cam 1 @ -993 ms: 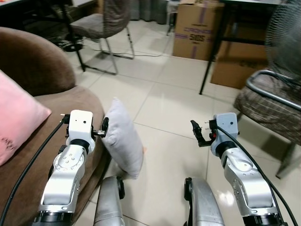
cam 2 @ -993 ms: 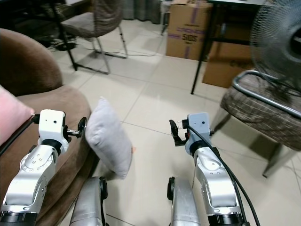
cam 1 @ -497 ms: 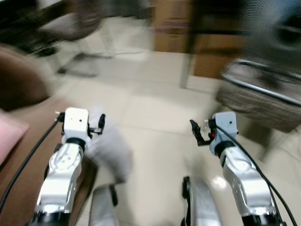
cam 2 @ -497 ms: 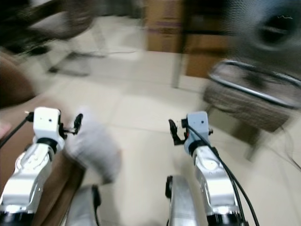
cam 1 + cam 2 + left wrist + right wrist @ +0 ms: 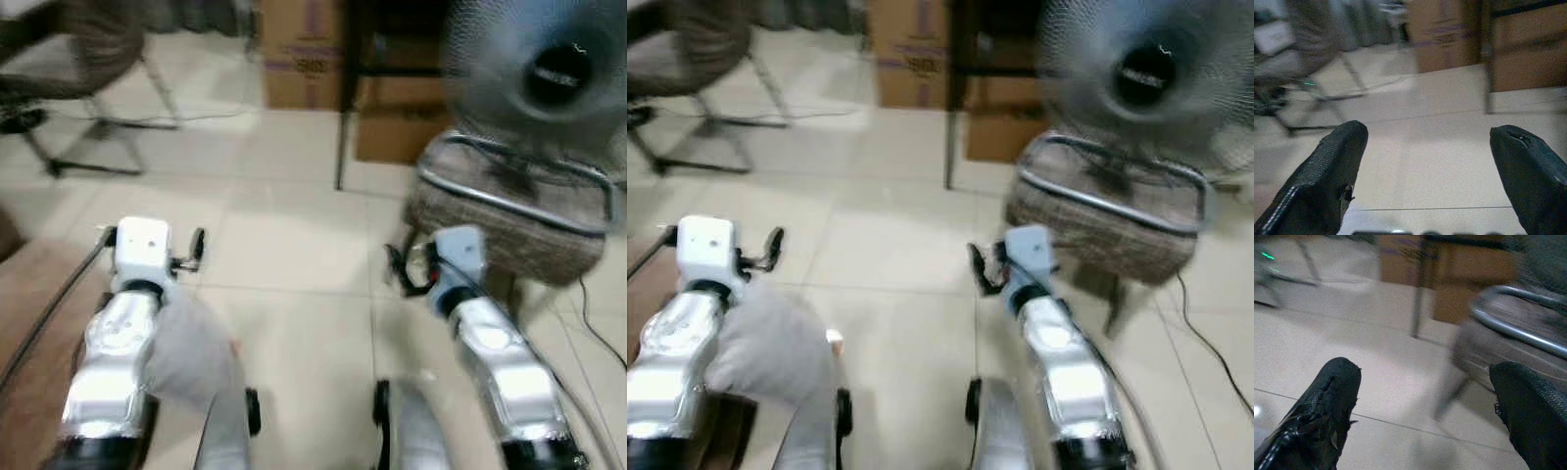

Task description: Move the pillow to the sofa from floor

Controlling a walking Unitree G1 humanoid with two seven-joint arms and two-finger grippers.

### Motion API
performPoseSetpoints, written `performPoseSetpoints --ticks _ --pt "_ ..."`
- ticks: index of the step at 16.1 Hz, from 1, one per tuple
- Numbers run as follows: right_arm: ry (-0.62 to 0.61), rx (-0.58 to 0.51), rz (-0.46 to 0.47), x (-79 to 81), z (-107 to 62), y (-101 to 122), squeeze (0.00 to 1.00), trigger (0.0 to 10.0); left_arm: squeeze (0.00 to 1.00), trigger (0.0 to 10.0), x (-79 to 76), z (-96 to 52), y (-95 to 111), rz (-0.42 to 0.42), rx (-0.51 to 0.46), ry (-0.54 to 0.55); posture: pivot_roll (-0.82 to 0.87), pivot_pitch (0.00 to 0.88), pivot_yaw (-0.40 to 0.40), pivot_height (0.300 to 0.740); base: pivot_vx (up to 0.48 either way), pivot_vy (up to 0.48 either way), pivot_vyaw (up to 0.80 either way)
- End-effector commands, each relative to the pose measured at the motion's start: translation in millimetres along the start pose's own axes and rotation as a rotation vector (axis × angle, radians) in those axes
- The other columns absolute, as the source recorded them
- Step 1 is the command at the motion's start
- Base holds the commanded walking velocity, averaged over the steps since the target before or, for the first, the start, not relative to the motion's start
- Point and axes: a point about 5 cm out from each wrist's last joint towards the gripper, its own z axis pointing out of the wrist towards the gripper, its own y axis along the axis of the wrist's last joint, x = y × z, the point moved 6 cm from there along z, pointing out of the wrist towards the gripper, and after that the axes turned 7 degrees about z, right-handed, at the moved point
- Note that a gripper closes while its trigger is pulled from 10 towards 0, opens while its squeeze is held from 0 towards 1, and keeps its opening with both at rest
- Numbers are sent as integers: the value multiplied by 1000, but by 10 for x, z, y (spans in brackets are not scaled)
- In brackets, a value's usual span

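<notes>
The grey pillow [image 5: 192, 354] rests on the tiled floor at the lower left, against the brown sofa's edge [image 5: 27, 315], partly hidden behind my left arm. My left gripper [image 5: 188, 255] is held up above and beyond the pillow, open, its two fingers [image 5: 1337, 161] wide apart with only floor between them. My right gripper [image 5: 399, 270] is raised over bare tiles to the right, also open, with nothing between its fingers [image 5: 1332, 396]. The views are blurred.
A standing fan [image 5: 551, 70] and a chair with a plaid cushion [image 5: 509, 211] stand close at the right. Cardboard boxes [image 5: 304, 57] and a black table leg [image 5: 345, 108] are at the back. Another chair [image 5: 73, 54] is far left. A cable [image 5: 600, 315] runs on the floor.
The whole picture has slid left as the camera turned right: most of the sofa and the pink cushion left the frame, the fan came in. Both arms moved along with the camera.
</notes>
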Motion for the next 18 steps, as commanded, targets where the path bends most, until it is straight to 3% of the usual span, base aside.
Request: performPoseSetpoints --ticks 1,6,9,11,12,13,15,16,17,18 --pt "16 -9 -20 20 15 38 0 10000 106 10000 30 4 53 17 -17 4 -85 0 37 537 416 0 0" --pt "65 -5 -41 93 46 48 0 10000 106 10000 58 0 53 33 -16 10 -80 0 34 537 407 0 640" --pt "79 1 -20 59 39 34 0 10000 82 10000 57 -2 34 26 -6 16 -80 0 34 537 107 0 0" --pt "185 47 -49 84 -26 -49 0 10000 98 10000 11 -6 -66 50 46 -14 -85 0 39 537 0 0 0" --pt "273 60 -63 131 -82 -45 0 10000 859 10000 -10 -7 -215 5 117 -48 -90 0 42 537 0 0 0" --pt "329 62 -83 177 -114 -33 0 10000 1000 10000 -27 -11 -277 -23 147 -77 -93 0 43 537 0 0 0" --pt "416 76 -89 254 -164 -10 0 10000 1000 10000 40 15 -497 43 256 -91 -96 0 45 537 0 0 0" --pt "485 110 -107 327 -184 -43 0 10000 1000 10000 216 79 -701 74 361 -43 -95 0 31 537 0 0 0" --pt "516 127 -131 368 -191 -68 0 10000 51 10000 319 126 -823 82 417 -21 -94 0 28 537 0 0 0" --pt "529 131 -144 387 -195 -79 0 10000 51 10000 357 144 -872 80 439 -15 -94 0 28 537 0 0 0"
